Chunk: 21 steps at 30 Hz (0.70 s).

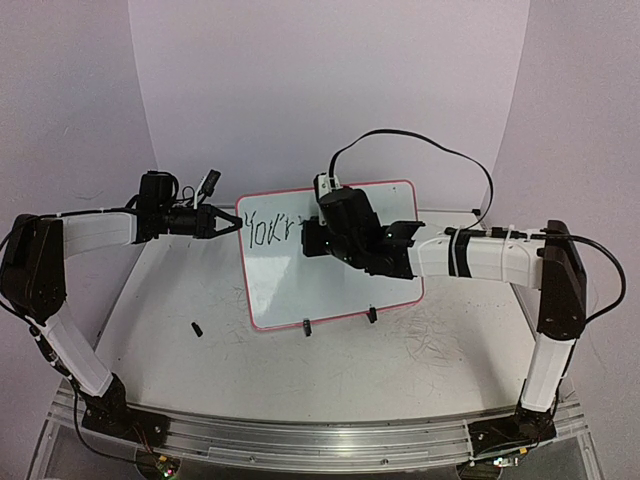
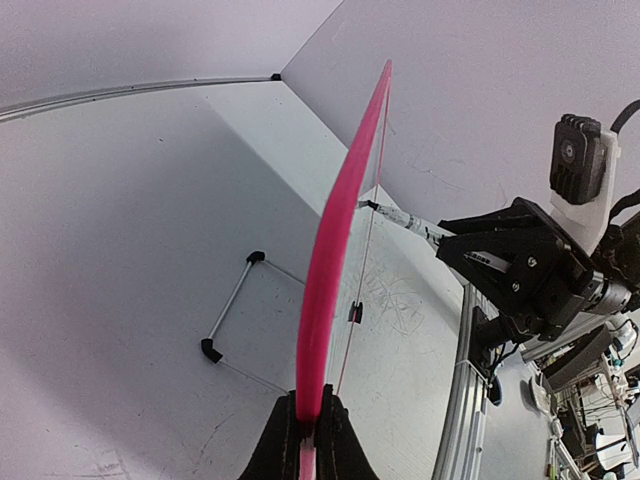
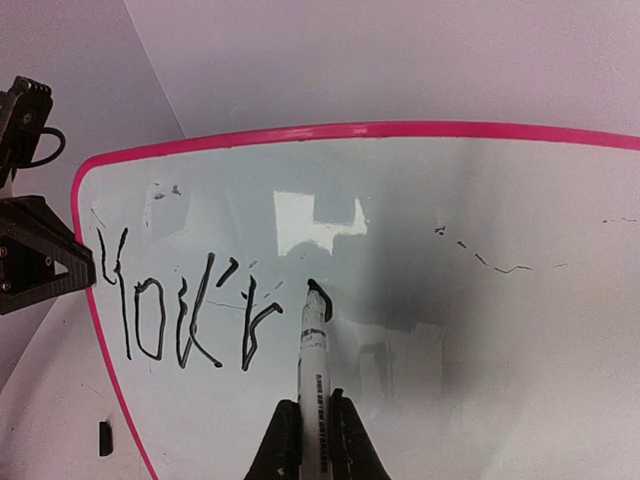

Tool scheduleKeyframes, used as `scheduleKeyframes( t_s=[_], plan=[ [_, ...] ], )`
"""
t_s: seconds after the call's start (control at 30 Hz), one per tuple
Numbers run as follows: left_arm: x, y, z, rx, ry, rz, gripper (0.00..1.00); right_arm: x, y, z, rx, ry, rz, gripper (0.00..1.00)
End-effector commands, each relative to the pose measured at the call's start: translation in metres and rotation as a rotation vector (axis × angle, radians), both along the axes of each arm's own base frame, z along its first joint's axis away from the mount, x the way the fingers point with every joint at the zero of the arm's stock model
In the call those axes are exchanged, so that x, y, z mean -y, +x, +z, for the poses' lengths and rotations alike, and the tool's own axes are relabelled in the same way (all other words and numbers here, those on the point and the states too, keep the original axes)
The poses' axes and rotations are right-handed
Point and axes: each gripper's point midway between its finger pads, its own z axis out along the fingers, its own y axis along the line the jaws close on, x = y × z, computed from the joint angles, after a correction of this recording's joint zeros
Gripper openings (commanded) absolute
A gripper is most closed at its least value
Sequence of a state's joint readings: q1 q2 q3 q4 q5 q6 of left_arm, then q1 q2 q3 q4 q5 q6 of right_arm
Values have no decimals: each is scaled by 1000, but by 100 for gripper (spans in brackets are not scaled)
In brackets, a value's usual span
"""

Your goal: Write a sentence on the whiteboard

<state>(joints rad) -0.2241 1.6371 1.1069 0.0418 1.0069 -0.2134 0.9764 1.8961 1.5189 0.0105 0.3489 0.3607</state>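
The whiteboard [image 1: 330,265] stands upright mid-table on its clip feet, white with a pink rim [image 2: 335,230]. My left gripper [image 2: 312,420] is shut on the board's left edge; in the top view the left gripper [image 1: 228,222] pinches that edge from the left. My right gripper [image 3: 312,440] is shut on a white marker [image 3: 314,370], tip against the board. The sentence [image 3: 185,315] reads "You'r" in black, with a fresh curved stroke [image 3: 320,297] at the marker tip. In the top view the right gripper [image 1: 318,238] covers the board's middle, beside the sentence [image 1: 272,231].
The wire stand [image 2: 232,310] props the board from behind. A small black marker cap [image 1: 197,328] lies on the table left of the board. Old scribble marks [image 1: 432,340] stain the tabletop to the right. An aluminium rail [image 1: 320,440] runs along the near edge.
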Motion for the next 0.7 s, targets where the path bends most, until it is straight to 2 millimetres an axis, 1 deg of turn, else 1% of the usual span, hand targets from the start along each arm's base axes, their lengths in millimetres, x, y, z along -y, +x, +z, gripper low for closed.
scheduleKeyframes(
  t_s=[0.0,0.17,0.67],
  plan=[
    [8,-8,26,55,-26,-42,0,-4,0,-6,-11,0,13,0],
    [8,-8,27,56,-26,-43,0,-4,-6,-12,-26,-6,18,0],
    [8,-9,28,59,-26,-41,0,10,-14,-28,-61,-24,-2,0]
  ],
)
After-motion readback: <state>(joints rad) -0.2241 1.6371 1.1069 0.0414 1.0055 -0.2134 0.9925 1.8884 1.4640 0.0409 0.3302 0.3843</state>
